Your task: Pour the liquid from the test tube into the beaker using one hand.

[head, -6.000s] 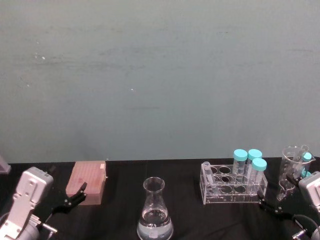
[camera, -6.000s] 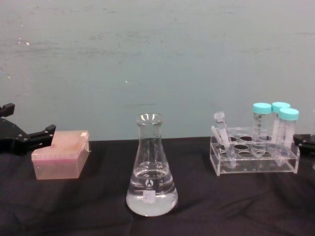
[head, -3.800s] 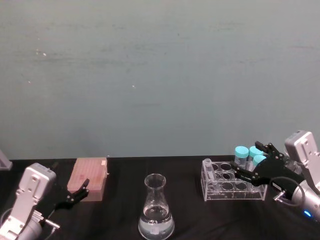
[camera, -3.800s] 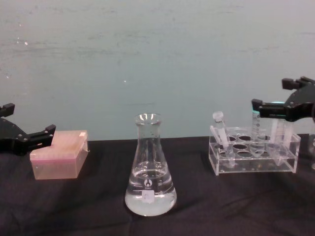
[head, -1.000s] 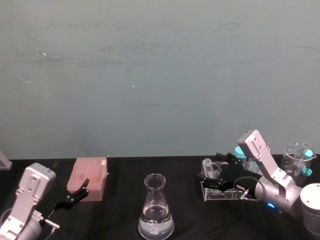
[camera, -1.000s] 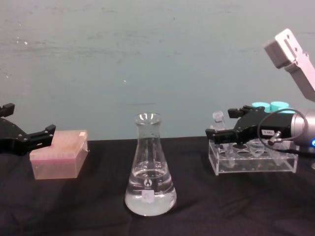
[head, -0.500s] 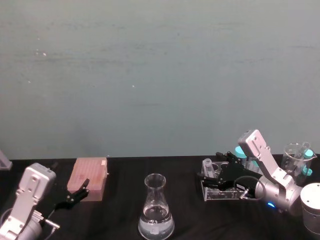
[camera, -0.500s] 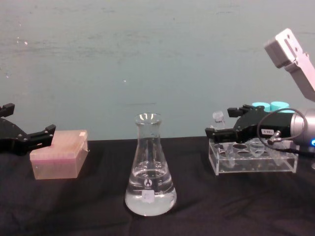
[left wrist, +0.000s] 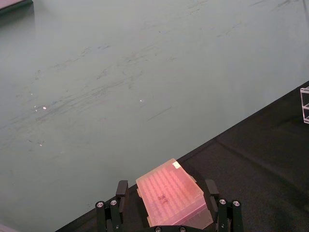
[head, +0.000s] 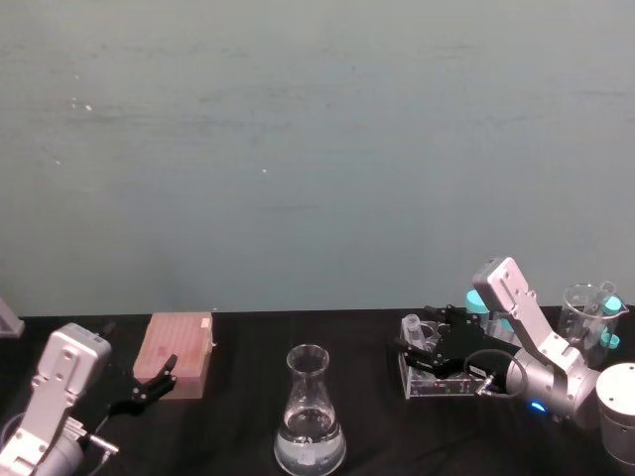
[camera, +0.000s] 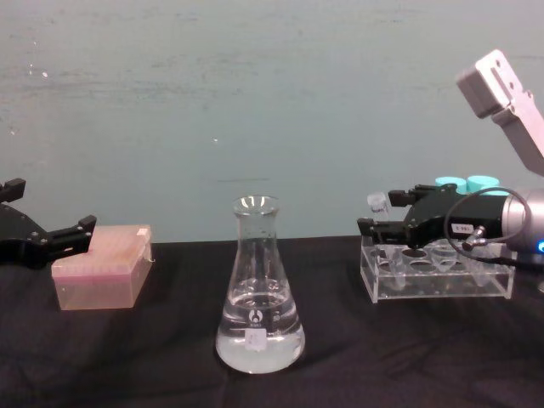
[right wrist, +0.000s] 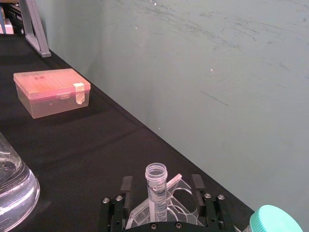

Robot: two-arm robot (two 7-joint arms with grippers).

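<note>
Since the test tube (right wrist: pixel 156 175) has been bracketed by the right gripper (right wrist: pixel 161 182), jaws spread, pinching seems due; left gripper (left wrist: pixel 166 191), spread, parked by pink box (camera: pixel 102 276).

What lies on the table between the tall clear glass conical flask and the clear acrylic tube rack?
Nothing: the chest view shows bare black cloth between the flask and the rack.

Right claw (head: pixel 415 335) at the test tube (head: pixel 411 324)
</note>
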